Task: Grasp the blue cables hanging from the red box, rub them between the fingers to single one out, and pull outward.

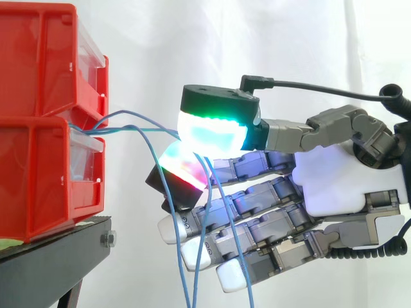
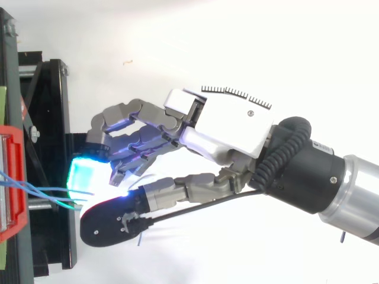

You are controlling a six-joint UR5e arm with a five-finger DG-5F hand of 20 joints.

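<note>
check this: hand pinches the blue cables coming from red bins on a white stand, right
No: the stand is black, not white, as the side view shows. The hand does pinch the blue cables coming from the red bins.

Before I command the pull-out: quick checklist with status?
1. Grip: thin blue cables pinched between robot hand thumb pad and finger pad: ok.
2. One cable singled out: not ok, at least two strands enter the pinch.
3. Hanging tails away from lower fingers: not ok, they cross them.
4. Base: stacked red plastic bins seated on black stand: ok.
5. Cable anchoring inside bins: cannot tell.
</note>
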